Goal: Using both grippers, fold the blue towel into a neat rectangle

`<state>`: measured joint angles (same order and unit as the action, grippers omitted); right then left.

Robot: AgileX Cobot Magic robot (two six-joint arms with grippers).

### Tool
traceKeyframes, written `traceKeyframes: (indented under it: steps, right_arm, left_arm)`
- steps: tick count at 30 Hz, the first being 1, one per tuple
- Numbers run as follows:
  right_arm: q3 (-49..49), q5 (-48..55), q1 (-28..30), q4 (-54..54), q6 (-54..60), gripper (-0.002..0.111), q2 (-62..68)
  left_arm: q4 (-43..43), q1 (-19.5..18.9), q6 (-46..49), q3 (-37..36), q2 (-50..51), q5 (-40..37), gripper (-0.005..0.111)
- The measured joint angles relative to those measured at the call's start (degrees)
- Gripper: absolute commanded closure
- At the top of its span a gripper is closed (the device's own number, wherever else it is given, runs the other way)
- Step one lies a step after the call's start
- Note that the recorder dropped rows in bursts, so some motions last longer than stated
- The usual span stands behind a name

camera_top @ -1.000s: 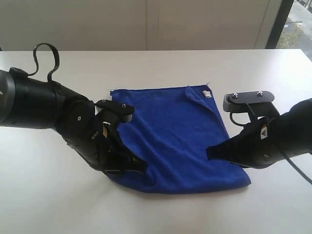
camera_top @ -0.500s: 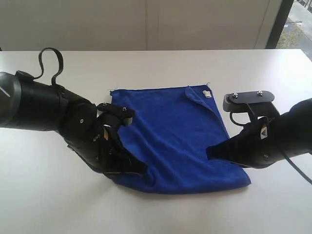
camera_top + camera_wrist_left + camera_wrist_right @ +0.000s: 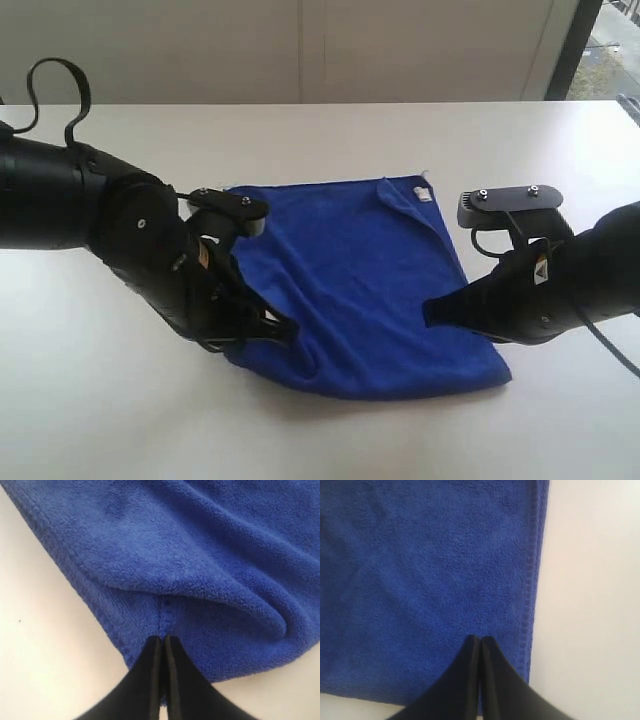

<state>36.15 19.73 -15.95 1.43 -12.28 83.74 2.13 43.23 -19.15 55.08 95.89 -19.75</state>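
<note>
Pinching the blue towel (image 3: 360,270) at 7 o'clock with left gripper (image 3: 286,334); resting right gripper (image 3: 430,312), pressed together, at 4 o'clock.

Deep royal-blue rectangular fleecy towel (image 3: 370,290): plain, 1 shade all over, hem stitched in the same blue, with a small white tag (image 3: 425,192) at a corner. 2 black narrow pointed grippers, left gripper (image 3: 162,639) and right gripper (image 3: 480,639): plain matt black, the right arm carrying a grey screw-topped metal bracket (image 3: 508,207) and a small yellow label (image 3: 541,270). White smooth flat table (image 3: 330,130): plain.
</note>
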Motion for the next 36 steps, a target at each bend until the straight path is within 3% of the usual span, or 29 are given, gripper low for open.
traceKeyframes:
  steps: [2, 5, 11, 25, 29, 36]
  right_arm:
    - [0.00, 0.00, 0.00, 0.00, 0.00, 0.108, 0.00]
    - [0.00, -0.12, 0.00, 0.00, 0.00, 0.108, 0.00]
    - [0.00, -0.12, 0.00, 0.00, 0.00, 0.108, 0.00]
    - [0.00, -0.12, 0.00, 0.00, 0.00, 0.108, 0.00]
    - [0.00, -0.23, 0.00, 0.00, 0.00, 0.108, 0.00]
    - [0.00, -0.23, 0.00, 0.00, 0.00, 0.108, 0.00]
  left_arm:
    - [0.00, 0.00, 0.00, 0.00, 0.00, -0.98, 0.106]
    - [0.00, 0.00, 0.00, 0.00, 0.00, -1.53, 0.094]
    - [0.00, 0.00, 0.00, 0.00, 0.00, -0.11, 0.056]
    - [0.00, 0.00, 0.00, 0.00, 3.87, 2.34, 0.056]
    - [0.00, 0.00, 0.00, 0.00, 3.87, 2.34, 0.064]
    - [0.21, 0.00, 0.00, 0.00, 3.95, 2.34, 0.064]
